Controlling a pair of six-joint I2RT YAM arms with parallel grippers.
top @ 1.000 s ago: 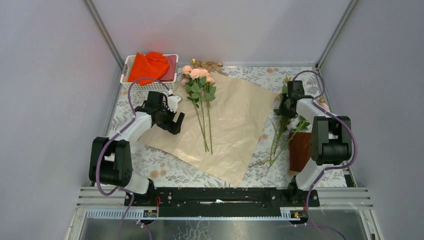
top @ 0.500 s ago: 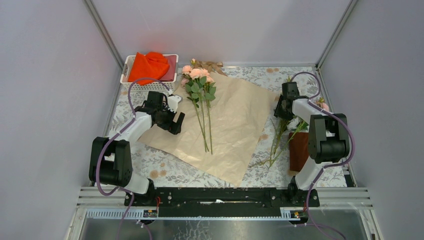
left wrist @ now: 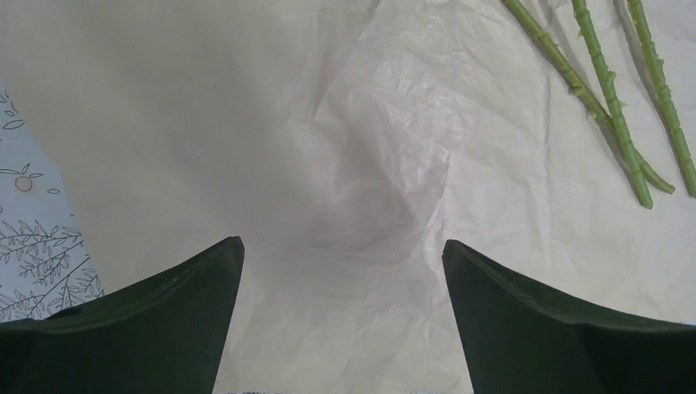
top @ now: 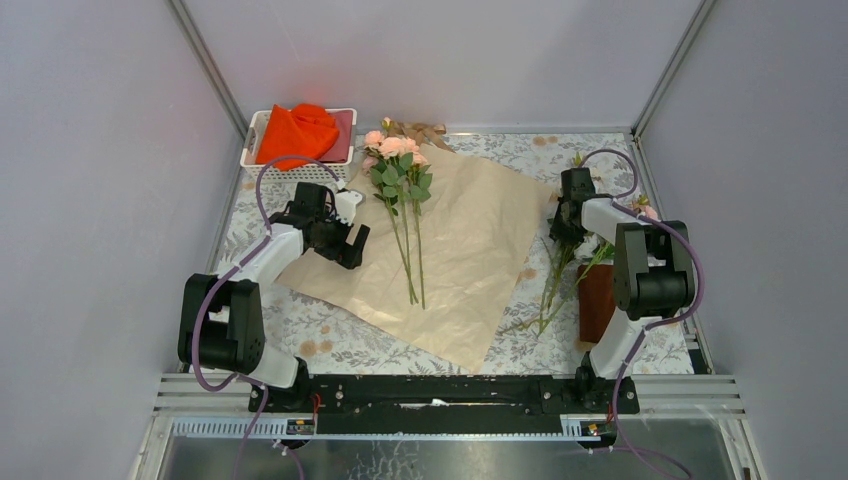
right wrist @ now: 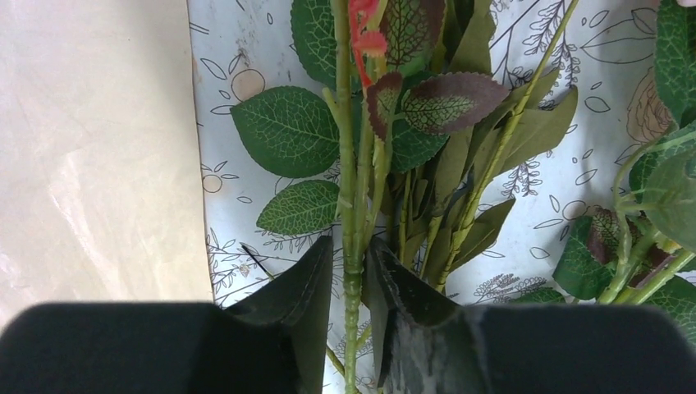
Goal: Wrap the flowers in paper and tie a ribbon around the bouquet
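The peach paper [top: 470, 240] lies flat on the mat, also seen as paper [left wrist: 369, 123] and paper [right wrist: 90, 148]. Pink flowers [top: 400, 165] rest on it, their stems [left wrist: 607, 90] running toward me. More flowers [top: 560, 270] lie loose to the right of the sheet. My right gripper [top: 566, 222] is down among them; in the right wrist view the gripper [right wrist: 349, 242] straddles one green stem [right wrist: 351, 189], jaws narrow, with a sliver of mat showing beside the stem. My left gripper [top: 352, 245] hovers open over the sheet's left part, gripper [left wrist: 341, 246] empty. A tan ribbon [top: 420, 130] lies behind the blooms.
A white basket [top: 250, 150] holding an orange-red cloth [top: 297, 133] stands at the back left. A dark brown box [top: 600, 300] sits by the right arm. The leaf-patterned mat [top: 330, 335] covers the table, with walls on three sides.
The right gripper has lowered among the loose flowers; its jaws widened, then narrowed around a stem. The left arm has stayed still.
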